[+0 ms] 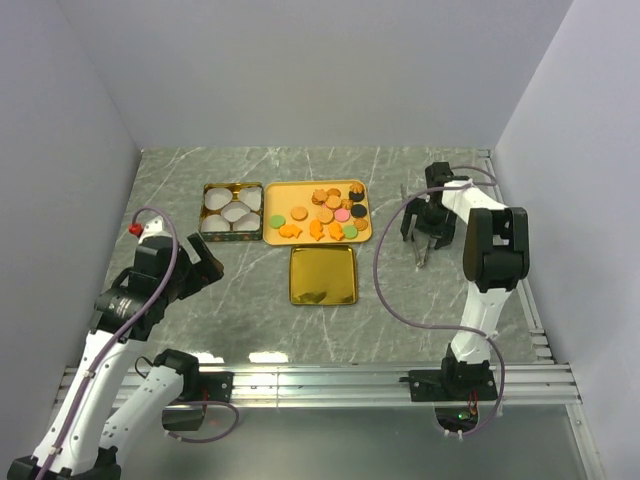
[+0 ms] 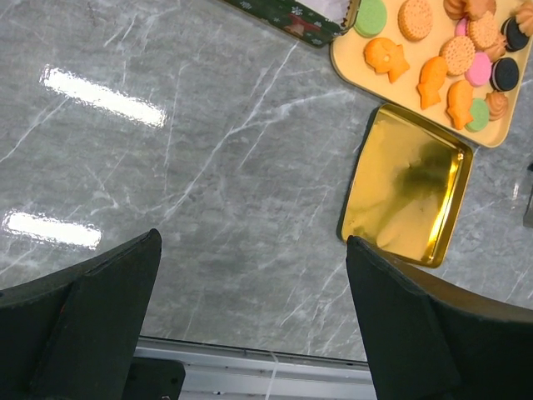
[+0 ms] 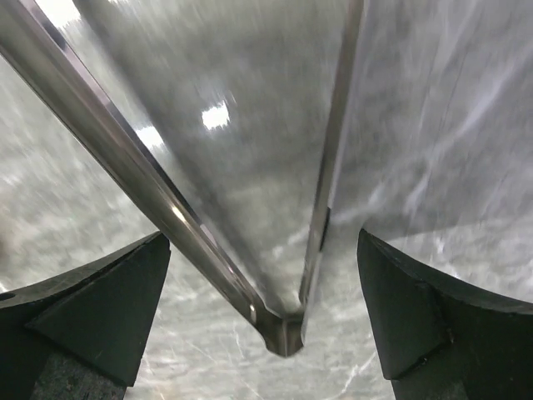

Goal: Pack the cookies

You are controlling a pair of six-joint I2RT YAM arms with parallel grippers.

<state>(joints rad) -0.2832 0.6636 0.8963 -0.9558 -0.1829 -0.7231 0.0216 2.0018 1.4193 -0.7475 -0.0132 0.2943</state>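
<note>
Surveying from above, the cookies (image 1: 325, 213) are found lying loose on an orange tray (image 1: 283, 194) at the far centre of the grey marbled table (image 1: 250, 300); most are orange or tan rounds and fish shapes, with green, pink and dark ones among them, crowded mainly toward the tray's right half; none is seen outside the tray. Just left of the tray, side by side with it, stands a green tin (image 1: 232, 238) holding white paper cups (image 1: 216, 197); no cookie is visible in any cup. A shiny gold lid (image 1: 322, 275) lies flat on the table just near of the tray, with a narrow gap between them. The left gripper (image 1: 205, 262) hangs over bare table to the left of the gold lid and near of the tin, well apart from the cookies; its jaws stand wide and nothing is between them; its wrist view shows only table surface in the gap, with the lid and tray off to the far right. The right gripper (image 1: 428, 232) is positioned to the right of the tray, over a pair of metal tongs (image 3: 125, 158) lying on the table; its jaws are likewise spread wide; in the wrist view the tongs' joined end sits between the two black fingers (image 3: 92, 308), clear of both, with the two blades spreading away from the camera; no grip on the tongs is made.
</note>
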